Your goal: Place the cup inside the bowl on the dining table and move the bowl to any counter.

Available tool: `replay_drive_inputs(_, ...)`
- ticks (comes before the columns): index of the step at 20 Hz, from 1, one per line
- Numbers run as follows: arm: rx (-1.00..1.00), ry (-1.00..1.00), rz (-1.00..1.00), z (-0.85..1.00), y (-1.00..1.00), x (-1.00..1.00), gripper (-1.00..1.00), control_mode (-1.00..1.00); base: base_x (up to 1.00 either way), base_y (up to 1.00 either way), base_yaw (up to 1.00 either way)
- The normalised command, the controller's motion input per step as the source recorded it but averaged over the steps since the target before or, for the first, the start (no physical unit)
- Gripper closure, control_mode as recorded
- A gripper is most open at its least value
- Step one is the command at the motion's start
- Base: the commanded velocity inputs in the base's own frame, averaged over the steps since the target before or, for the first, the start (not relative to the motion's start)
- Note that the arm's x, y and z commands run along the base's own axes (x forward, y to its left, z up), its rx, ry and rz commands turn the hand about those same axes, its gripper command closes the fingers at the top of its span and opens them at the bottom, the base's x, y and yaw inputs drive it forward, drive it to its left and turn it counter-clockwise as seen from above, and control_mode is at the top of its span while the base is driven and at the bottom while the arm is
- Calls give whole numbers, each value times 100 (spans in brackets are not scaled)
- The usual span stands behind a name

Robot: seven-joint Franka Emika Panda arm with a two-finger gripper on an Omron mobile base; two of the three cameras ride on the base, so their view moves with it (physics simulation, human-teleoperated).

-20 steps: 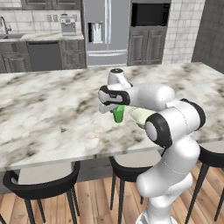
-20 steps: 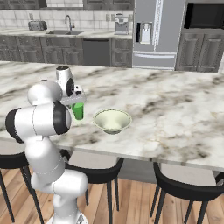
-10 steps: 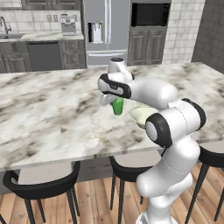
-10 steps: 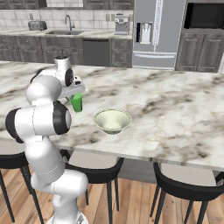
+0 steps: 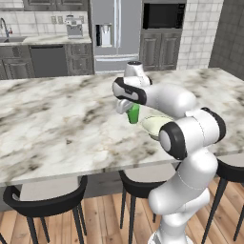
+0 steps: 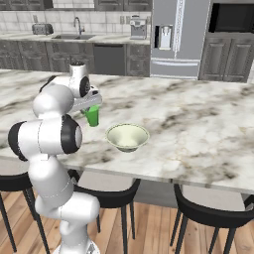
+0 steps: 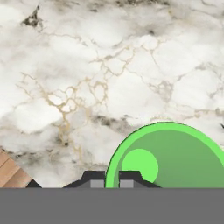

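Gripper (image 6: 92, 105) clamped on cup (image 6: 92, 116) rim, held upright above dining table (image 6: 198, 124). Bowl (image 6: 127, 137) just beside, on veined marble. Stools (image 5: 45, 202) at near edge; fridge (image 6: 178, 37), counter (image 6: 74, 38) far behind.

- The gripper (image 6: 91, 105) is clamped on the rim of the cup (image 6: 92, 116), holding it upright above the dining table (image 6: 198, 124).
- The bowl (image 6: 127, 137) sits on the marble just beside the cup, apart from it.
- Black stools (image 6: 208, 213) line the table's near edge.
- The counter (image 6: 54, 37) runs along the back wall.
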Motion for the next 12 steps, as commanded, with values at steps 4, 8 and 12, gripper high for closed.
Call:
replay_drive_inputs(4,0,0,7,-2,-45,0,100,-100,0,0,0)
replay_drive_inputs(8,0,0,8,0,-44,0,100,-100,0,0,0)
replay_drive_inputs(12,0,0,9,0,-43,0,100,-100,0,0,0)
